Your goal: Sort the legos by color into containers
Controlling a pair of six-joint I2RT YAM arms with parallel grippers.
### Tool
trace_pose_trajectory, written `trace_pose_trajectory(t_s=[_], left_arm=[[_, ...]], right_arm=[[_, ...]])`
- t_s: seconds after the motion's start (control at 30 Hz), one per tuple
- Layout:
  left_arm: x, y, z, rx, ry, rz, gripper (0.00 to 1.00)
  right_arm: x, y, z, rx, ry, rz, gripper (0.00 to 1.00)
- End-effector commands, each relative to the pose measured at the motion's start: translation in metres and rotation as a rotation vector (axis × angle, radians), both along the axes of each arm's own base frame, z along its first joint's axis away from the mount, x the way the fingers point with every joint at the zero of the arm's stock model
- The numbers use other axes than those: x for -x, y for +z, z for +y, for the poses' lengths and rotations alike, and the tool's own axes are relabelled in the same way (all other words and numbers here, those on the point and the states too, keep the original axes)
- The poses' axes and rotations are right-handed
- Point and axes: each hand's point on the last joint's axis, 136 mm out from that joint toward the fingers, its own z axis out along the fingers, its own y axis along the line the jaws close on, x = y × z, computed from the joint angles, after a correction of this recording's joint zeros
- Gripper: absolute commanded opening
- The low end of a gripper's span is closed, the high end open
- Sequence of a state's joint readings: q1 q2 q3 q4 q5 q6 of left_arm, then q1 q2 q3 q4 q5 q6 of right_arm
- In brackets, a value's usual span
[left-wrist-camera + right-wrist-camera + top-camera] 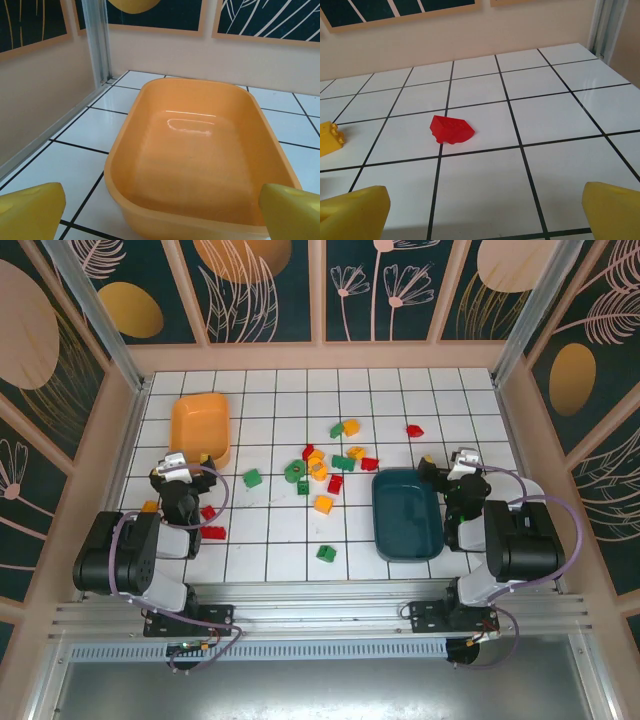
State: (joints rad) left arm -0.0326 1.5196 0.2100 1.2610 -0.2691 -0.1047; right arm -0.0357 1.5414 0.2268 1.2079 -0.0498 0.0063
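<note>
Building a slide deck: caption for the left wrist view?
Open left gripper faces the empty shallow orange plastic tray on the white tiled table, yellow fingertips at both lower corners.

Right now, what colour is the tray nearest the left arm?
Orange tray; left wrist view shows it best.

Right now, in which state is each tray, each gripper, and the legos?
orange tray: upright, empty.
dark teal tray: upright, empty.
legos: loose on the table, none in a tray.
left gripper: open, holding nothing.
right gripper: open, holding nothing.
</note>
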Motion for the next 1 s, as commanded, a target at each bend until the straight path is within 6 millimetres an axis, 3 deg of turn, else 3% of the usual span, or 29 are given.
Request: trace_pose_trajectory(t_s=[0.0,0.97], left_arm=[[-0.0049,0.0136,-0.0006,-0.005,-0.010,-0.047,0.99],[-0.0050,0.0135,-0.0006,-0.006,-0.010,-0.047,0.99]], right_arm=[[-0.0042,0.0117,-0.0013,0.004,-0.016,-0.042,0.99],[-0.0046,0.0117,-0.0023,-0.005,-0.009,-0.041,0.99]])
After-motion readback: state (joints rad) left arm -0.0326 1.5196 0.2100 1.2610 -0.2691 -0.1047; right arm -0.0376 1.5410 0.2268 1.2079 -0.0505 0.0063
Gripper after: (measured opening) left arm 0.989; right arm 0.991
